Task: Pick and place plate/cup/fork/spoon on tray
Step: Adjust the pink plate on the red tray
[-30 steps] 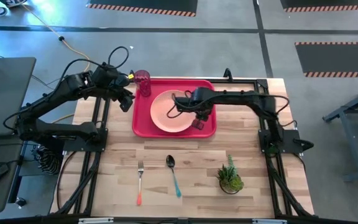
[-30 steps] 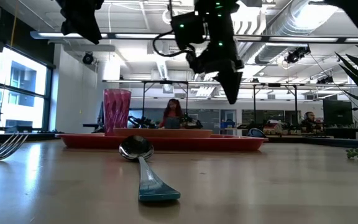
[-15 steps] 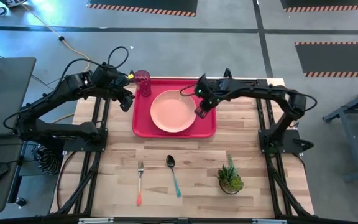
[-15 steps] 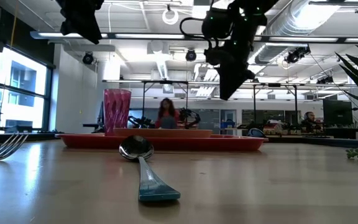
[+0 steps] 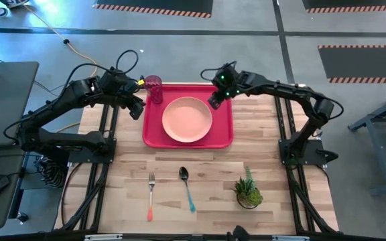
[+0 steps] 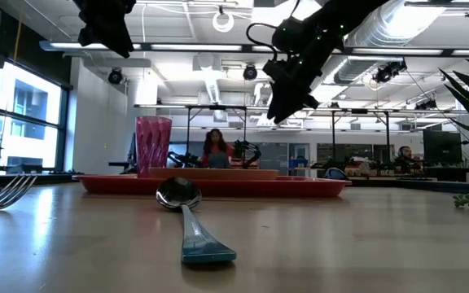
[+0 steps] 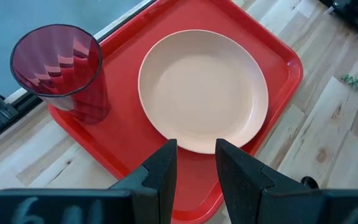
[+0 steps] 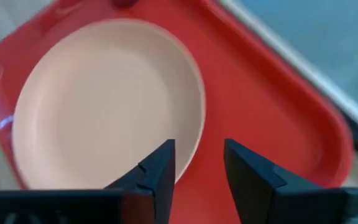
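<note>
The salmon-pink plate [image 5: 187, 119] lies flat in the middle of the red tray [image 5: 154, 134] at the table's far side. The translucent red cup [image 5: 154, 88] stands upright on the tray's far left corner. The fork [image 5: 151, 194] with an orange handle and the spoon [image 5: 187, 188] with a teal handle lie on the wood near the front edge. My right gripper [image 5: 214, 101] is open and empty above the tray's far right corner. My left gripper [image 5: 135, 107] is open and empty, raised just left of the tray.
A small potted plant [image 5: 248, 191] stands on the table to the right of the spoon. Dark metal frame rails [image 5: 104, 134] run along both sides of the table. Bare wood lies between the tray and the cutlery.
My right gripper has moved from over the plate's right side toward the table's far edge and up, ending above the tray's far right corner. The plate lies still on the tray.
</note>
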You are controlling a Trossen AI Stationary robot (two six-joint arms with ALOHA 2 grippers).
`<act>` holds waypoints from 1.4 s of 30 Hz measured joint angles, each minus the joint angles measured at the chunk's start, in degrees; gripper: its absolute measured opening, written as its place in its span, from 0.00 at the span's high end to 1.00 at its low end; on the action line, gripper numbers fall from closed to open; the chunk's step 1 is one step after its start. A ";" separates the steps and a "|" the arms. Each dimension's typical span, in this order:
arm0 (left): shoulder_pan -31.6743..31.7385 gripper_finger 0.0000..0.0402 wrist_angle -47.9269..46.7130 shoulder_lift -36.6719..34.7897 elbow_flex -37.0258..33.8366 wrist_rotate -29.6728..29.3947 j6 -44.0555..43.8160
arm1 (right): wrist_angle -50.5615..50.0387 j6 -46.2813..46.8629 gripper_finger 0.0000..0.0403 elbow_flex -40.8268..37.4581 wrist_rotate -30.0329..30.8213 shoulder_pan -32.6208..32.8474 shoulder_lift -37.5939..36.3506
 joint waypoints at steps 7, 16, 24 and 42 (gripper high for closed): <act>0.00 0.75 1.68 0.00 0.00 -1.84 -0.85 | 8.24 -2.42 0.67 0.00 -0.99 -0.62 3.98; 0.00 0.75 6.50 0.00 0.02 -2.96 -1.55 | 8.07 -2.92 0.67 0.00 -2.57 -0.62 9.32; 0.00 0.75 7.32 0.00 0.02 -4.33 -1.68 | 8.04 -3.33 0.67 0.00 -3.59 0.08 13.80; 0.00 0.75 7.33 0.02 0.02 -4.69 -1.51 | 8.13 -1.72 0.81 0.00 -3.25 0.65 18.05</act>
